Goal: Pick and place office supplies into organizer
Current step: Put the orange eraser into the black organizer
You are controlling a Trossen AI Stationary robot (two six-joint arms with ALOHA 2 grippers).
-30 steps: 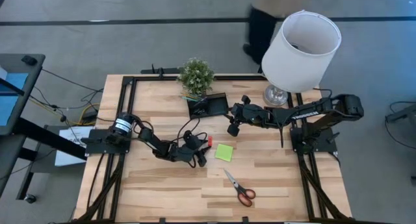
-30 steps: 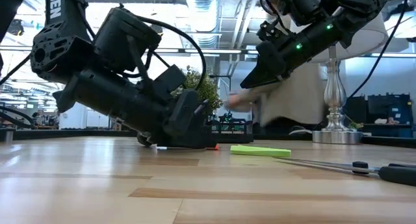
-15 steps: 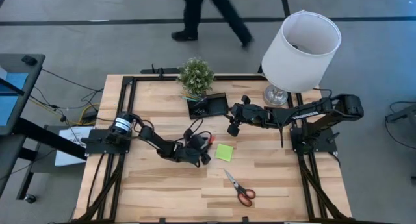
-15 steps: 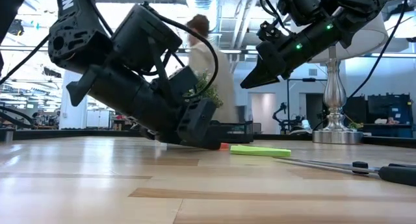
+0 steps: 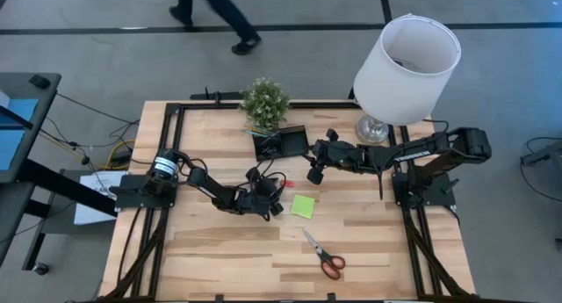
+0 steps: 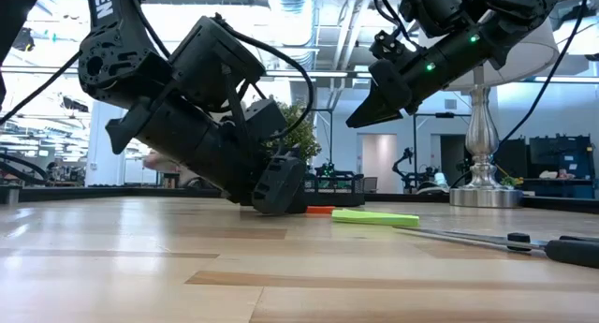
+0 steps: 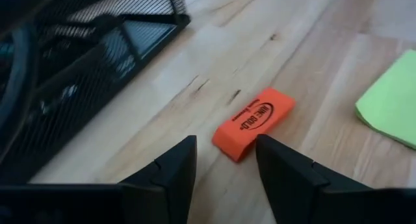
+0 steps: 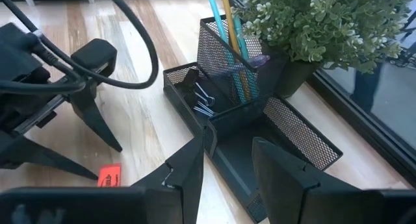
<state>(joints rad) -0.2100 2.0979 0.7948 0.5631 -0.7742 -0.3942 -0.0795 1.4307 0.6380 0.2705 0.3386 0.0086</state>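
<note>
High view, going left to right: the left gripper (image 5: 274, 204) is low on the pale wooden table (image 5: 211, 250), and over the last second it's slid away from the front edge, toward the small flat orange-red eraser (image 5: 284, 190). In the left wrist view its dark fingers (image 7: 170, 169) are spread with nothing between them, and the eraser (image 7: 253, 122) lies flat on the wood just ahead of the gap, a bit off toward one finger. So it looks lined up for a grab, but it hasn't closed yet.

Next along, the lime-green square sticky-note pad (image 5: 303, 206) sits just right of the eraser, and the red-handled scissors (image 5: 323, 254) lie nearer the front edge. Neither has moved.

The black wire-mesh desk organizer (image 5: 282, 142) is at the back next to the small green potted plant (image 5: 264, 103), with teal and yellow pens (image 8: 227, 36) already upright in its cup.

The right gripper (image 5: 313, 175) hasn't budged, hanging above the table just right of the organizer, fingers parted and empty. The white lamp (image 5: 406, 61) stands far right.

My guess is the eraser goes in next.
</note>
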